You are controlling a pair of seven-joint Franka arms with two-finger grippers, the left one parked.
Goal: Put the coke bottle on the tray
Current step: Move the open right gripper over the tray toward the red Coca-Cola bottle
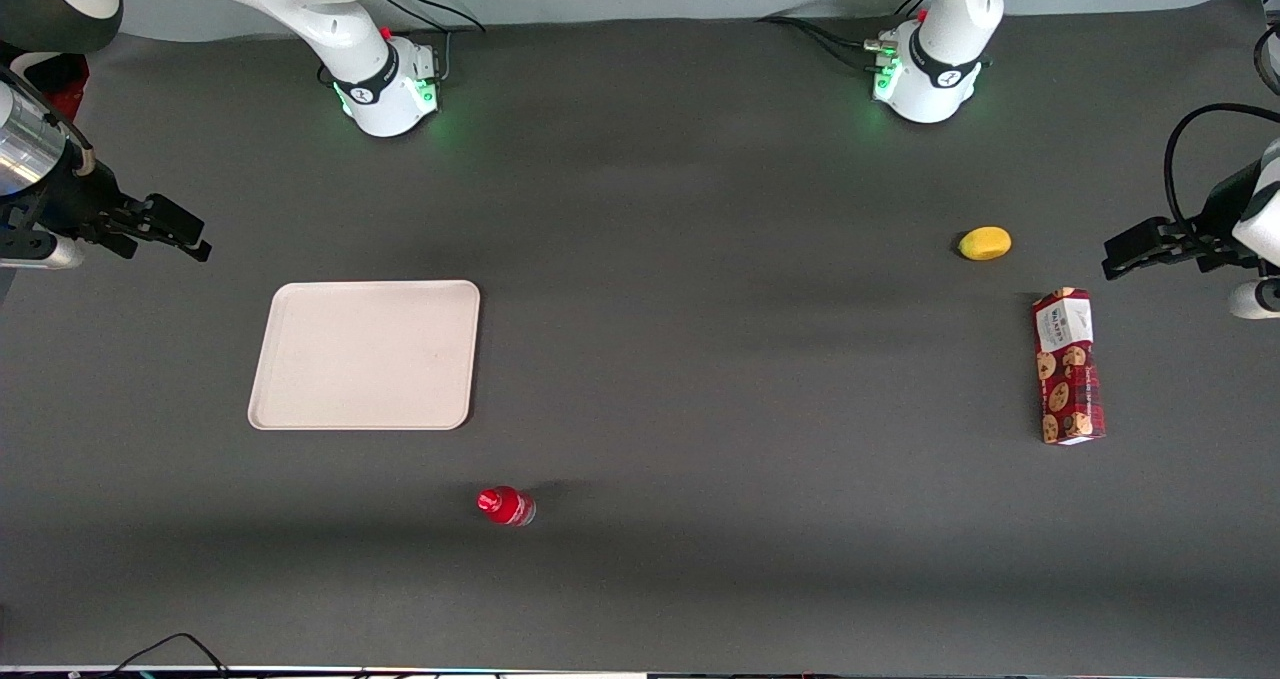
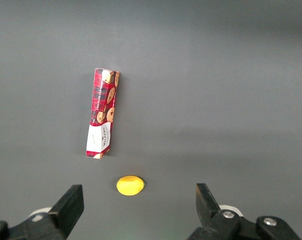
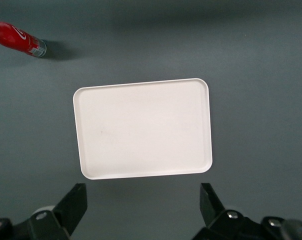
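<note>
**A:** While the pincer (image 1: 200, 242) hangs released at the upper left of the front frame, fingers spread and gripping nothing, where is the coke bottle (image 1: 506, 506)?

**B:** Low in that frame, a little short of centre, standing on the dark bench (image 1: 700, 359), nearer the front camera than the tray (image 1: 365, 354) and apart from it. The tray is bare, so the task looks unstarted. The wrist camera catches the bottle (image 3: 17, 38) only partly, cut by the frame's edge.

**A:** What could go wrong?

**B:** It is slim and seems upright. I'd guess a finger brushing its side on the way down would tip it, and then it could roll off across the bench. Closing too high, around the red cap, might let it swing or slip during the carry.

**A:** And at the tray?

**B:** Its low rim (image 3: 141, 82) could catch the bottle's base if carried too low; letting go too high could topple it.
</note>
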